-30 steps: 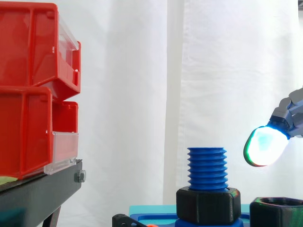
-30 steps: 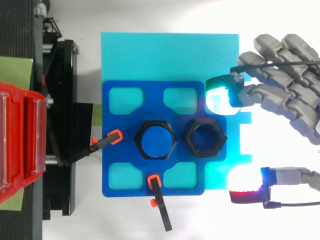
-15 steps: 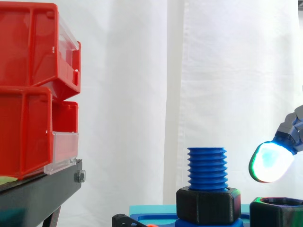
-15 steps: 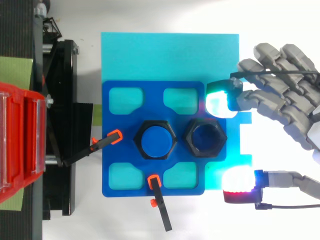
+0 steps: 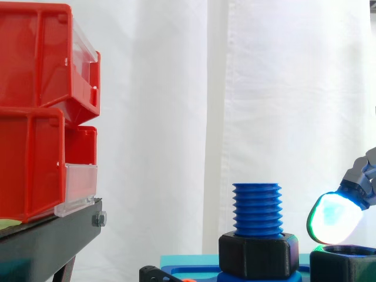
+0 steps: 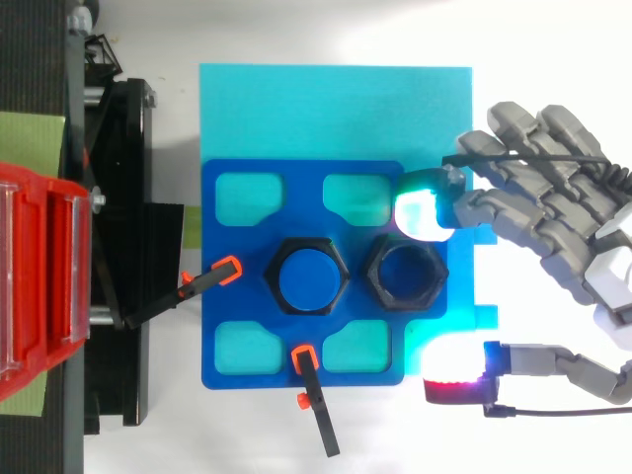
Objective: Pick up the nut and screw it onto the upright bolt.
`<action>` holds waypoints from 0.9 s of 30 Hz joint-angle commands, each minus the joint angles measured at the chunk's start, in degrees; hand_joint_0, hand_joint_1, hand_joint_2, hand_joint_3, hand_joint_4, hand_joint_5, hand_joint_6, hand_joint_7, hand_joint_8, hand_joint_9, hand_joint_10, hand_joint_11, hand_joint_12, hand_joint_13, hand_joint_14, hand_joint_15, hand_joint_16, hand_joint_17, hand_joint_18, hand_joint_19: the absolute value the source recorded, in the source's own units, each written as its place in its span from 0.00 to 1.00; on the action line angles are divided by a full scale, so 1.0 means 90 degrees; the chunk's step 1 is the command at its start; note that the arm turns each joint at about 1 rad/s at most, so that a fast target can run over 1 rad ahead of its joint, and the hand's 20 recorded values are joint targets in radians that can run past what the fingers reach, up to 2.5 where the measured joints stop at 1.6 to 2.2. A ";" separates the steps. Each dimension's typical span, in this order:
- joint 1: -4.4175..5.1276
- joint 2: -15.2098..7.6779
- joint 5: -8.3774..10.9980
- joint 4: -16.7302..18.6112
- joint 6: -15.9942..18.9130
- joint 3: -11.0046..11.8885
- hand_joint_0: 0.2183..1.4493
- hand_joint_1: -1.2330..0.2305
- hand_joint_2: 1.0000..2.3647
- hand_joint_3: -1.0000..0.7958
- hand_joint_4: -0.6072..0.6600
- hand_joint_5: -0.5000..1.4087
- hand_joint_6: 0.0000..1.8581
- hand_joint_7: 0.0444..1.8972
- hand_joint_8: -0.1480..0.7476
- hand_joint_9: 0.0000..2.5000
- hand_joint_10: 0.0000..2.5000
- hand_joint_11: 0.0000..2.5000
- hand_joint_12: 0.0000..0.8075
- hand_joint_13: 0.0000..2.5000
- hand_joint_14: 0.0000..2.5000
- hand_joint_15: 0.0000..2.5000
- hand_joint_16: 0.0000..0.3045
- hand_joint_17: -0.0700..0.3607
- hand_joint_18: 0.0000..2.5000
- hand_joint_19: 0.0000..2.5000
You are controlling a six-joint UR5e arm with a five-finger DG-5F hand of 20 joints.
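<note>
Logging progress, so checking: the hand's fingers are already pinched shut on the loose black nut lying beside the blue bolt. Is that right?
Not pinched shut. In the top view the hand is open: one glowing fingertip is by the edge of the nut, and the other pad is well clear of it. The nut does lie beside the blue bolt.

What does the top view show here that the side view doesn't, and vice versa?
Top view: the loose nut's open bore, the hand open with glowing pads either side of it, and two orange-tipped clamps on the blue plate. Side view: the bolt's threads rising above a second nut at its base, and a pad close above the loose nut's rim. Shared: bolt, both nuts, hand, red bins.
</note>
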 commanded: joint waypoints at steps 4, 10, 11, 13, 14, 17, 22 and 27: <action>-0.0027 -0.0012 -0.0010 -0.0019 -0.0010 0.0009 0.17 0.35 0.00 0.28 0.65 0.13 0.27 0.36 0.51 0.11 0.00 0.00 0.44 0.06 0.00 0.00 0.14 0.39 0.00 0.00; -0.0046 -0.0022 -0.0020 0.0000 -0.0069 -0.0001 0.17 0.35 0.00 0.28 0.65 0.13 0.27 0.36 0.51 0.11 0.00 0.00 0.43 0.06 0.00 0.00 0.14 0.39 0.00 0.00; -0.0046 -0.0022 -0.0020 0.0000 -0.0069 -0.0001 0.17 0.35 0.00 0.28 0.65 0.13 0.27 0.36 0.50 0.11 0.00 0.00 0.43 0.06 0.00 0.00 0.14 0.39 0.00 0.00; -0.0046 -0.0022 -0.0020 0.0000 -0.0078 -0.0001 0.17 0.35 0.00 0.28 0.65 0.13 0.27 0.36 0.50 0.11 0.00 0.00 0.43 0.07 0.00 0.00 0.14 0.39 0.00 0.00; -0.0046 -0.0022 -0.0030 0.0000 -0.0078 -0.0001 0.17 0.35 0.00 0.28 0.65 0.13 0.27 0.36 0.50 0.11 0.00 0.00 0.43 0.07 0.00 0.00 0.14 0.39 0.00 0.00; -0.0056 -0.0149 -0.0010 0.0000 -0.0059 -0.0001 0.18 0.35 0.00 0.28 0.65 0.13 0.27 0.36 0.50 0.11 0.00 0.00 0.43 0.07 0.00 0.00 0.14 0.39 0.00 0.00; -0.0066 -0.0276 -0.0030 0.0196 -0.0049 0.0048 0.18 0.36 0.00 0.28 0.65 0.13 0.27 0.36 0.50 0.11 0.00 0.00 0.42 0.07 0.00 0.00 0.14 0.38 0.00 0.00; -0.0066 -0.0266 -0.0020 0.0117 -0.0049 0.0048 0.19 0.36 0.00 0.28 0.65 0.13 0.27 0.37 0.50 0.12 0.00 0.00 0.42 0.08 0.00 0.00 0.13 0.38 0.01 0.00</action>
